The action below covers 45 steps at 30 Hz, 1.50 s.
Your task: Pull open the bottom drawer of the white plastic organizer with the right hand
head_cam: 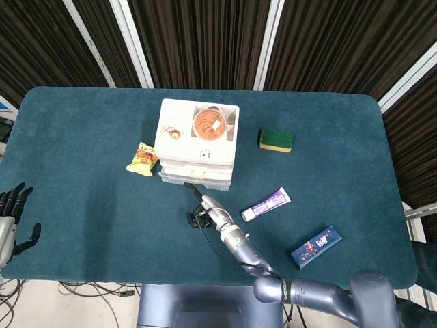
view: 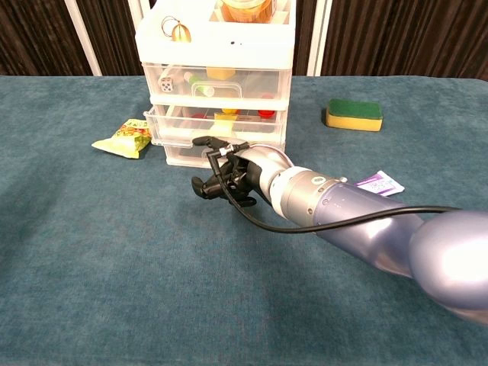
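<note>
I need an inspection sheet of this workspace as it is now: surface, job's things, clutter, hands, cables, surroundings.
Surface: table covered in dark teal cloth.
Job's things: white plastic organizer with three drawers; bottom drawer front mostly hidden by the hand, opening unclear.
Clutter: snack packet, green sponge, purple tube, blue bar; jar and keyring on the organizer.
Hands: right hand at the bottom drawer front, fingers curled; grip unclear. Left hand above the table's left edge, fingers apart.
Cables: black cable along the right arm.
Surroundings: dark slatted wall.
</note>
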Available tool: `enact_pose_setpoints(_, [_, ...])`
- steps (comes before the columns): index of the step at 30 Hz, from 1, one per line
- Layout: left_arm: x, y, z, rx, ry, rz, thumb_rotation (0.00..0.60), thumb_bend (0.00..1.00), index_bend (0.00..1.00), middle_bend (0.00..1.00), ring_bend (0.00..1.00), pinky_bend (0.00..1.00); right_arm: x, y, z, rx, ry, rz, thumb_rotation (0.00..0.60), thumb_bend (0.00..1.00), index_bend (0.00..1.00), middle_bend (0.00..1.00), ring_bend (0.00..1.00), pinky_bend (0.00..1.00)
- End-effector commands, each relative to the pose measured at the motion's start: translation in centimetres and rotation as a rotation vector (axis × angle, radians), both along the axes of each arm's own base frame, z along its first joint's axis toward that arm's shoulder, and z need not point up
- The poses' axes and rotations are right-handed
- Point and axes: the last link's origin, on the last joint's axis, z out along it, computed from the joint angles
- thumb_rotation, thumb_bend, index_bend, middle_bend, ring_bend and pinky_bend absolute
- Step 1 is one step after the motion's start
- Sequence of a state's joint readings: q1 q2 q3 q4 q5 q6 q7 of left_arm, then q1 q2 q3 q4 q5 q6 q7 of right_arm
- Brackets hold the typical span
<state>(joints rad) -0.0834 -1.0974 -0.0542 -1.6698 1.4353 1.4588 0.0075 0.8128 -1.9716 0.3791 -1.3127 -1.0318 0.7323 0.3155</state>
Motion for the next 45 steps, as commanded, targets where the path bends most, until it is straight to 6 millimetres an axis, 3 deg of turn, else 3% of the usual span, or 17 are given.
enact_pose_setpoints(1, [0.0, 0.0, 0.0, 0.0, 0.0, 0.0, 0.6, 0.44, 0.04, 0.01, 0.0, 0.0, -0.3, 0.0, 0.1, -0.004, 0.01, -0.005, 0.6, 0.61, 0.07, 0.99, 1.0, 1.0])
enact_pose_setpoints(13, [0.2, 0.0, 0.0, -0.002, 0.005, -0.005, 0.6, 0.44, 0.04, 0.01, 0.0, 0.0, -1.7, 1.8, 2.3, -0.066, 0.051, 0.021, 0.6, 0.61, 0.07, 0.99, 1.0, 1.0])
enact_pose_setpoints(26, [0.1, 0.0, 0.0, -0.007, -0.003, 0.006, 0.6, 0.44, 0.04, 0.01, 0.0, 0.0, 0.0, 1.8, 5.6, -0.166, 0.093, 0.099, 0.6, 0.61, 0.07, 0.99, 1.0, 1.0])
enact_pose_setpoints(45, [0.1, 0.1, 0.0, -0.011, -0.011, 0.007, 0.6, 0.44, 0.05, 0.01, 0.0, 0.0, 1.3, 0.3, 5.4, -0.273, 0.373, 0.099, 0.6, 0.58, 0.08, 0.99, 1.0, 1.0])
